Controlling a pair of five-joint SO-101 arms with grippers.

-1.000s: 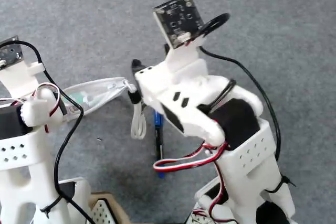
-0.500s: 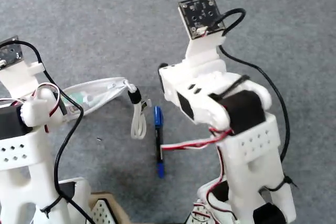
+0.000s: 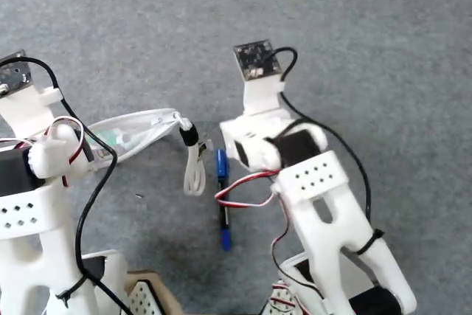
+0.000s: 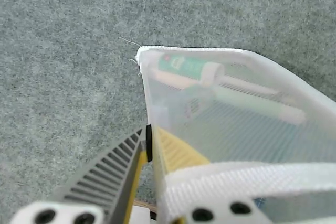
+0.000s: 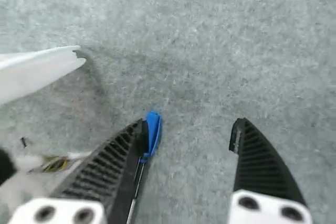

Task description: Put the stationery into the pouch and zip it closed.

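R claw (image 5: 190,124) pulled back off translucent white mesh pouch (image 3: 140,134), now wide over blue pen (image 3: 223,197), mid counter (image 3: 369,49). L claw (image 4: 149,142) clamps pouch edge. Step, prob: pen pickup; nxt needs lowering, closing on barrel.

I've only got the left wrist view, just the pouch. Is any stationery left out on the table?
Observer: Yes, a blue pen lies on the grey mat, beyond the pouch.
Operator: Where's the right arm?
Observer: Its jaws stand open over the pen's blue end, which sits close by one jaw.
Operator: Anything beside the pen?
Observer: The pouch's white strap, lying alongside, not touching it.
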